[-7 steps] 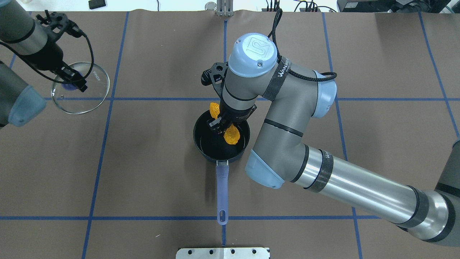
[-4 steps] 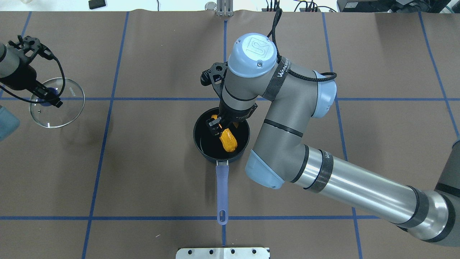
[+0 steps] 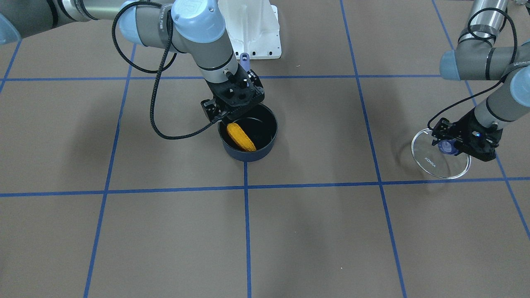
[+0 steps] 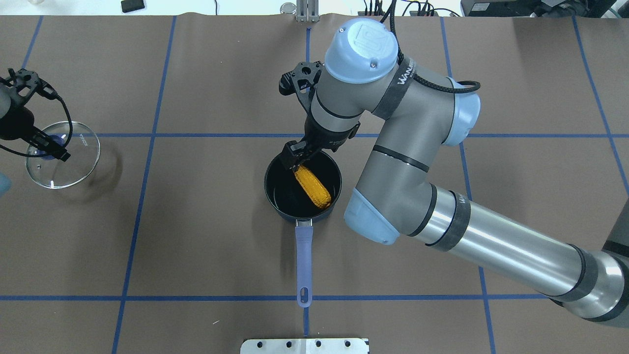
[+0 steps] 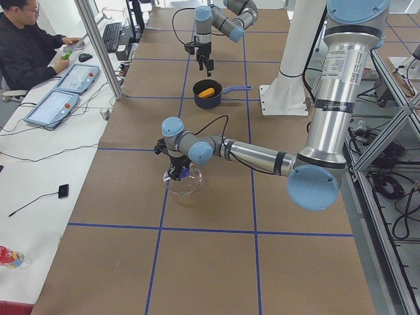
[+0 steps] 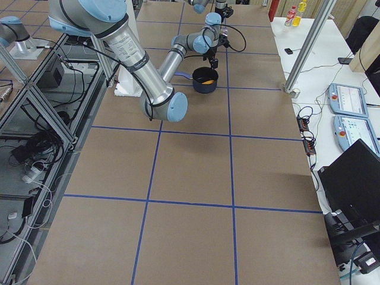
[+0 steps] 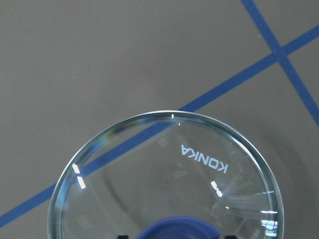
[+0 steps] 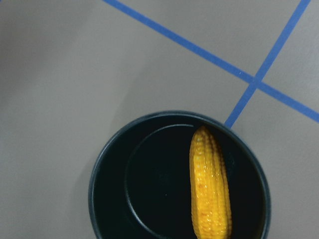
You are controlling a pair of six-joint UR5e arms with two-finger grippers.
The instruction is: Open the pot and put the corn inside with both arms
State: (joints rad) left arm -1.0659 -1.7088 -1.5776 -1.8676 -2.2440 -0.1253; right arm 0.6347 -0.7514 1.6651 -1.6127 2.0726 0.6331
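Right gripper (image 4: 293, 158) no longer clamps the corn (image 4: 312, 187). The cob, held tilted over the far rim 1.0 s ago and lowered inside at 0.6 s, now lies free on the floor of the pot (image 4: 270, 194), along its right side. The gripper has lifted and drawn back to the far rim, jaws parted. Left gripper (image 4: 51, 147) has carried the lid (image 4: 73, 164) further left and lower.

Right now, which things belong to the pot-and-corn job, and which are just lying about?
Job: pot; corn lying inside it; glass lid, held by the left gripper; right gripper, open over the pot's rim.
Lying about: white mounting plate; small black device beyond the mat; teach pendants.
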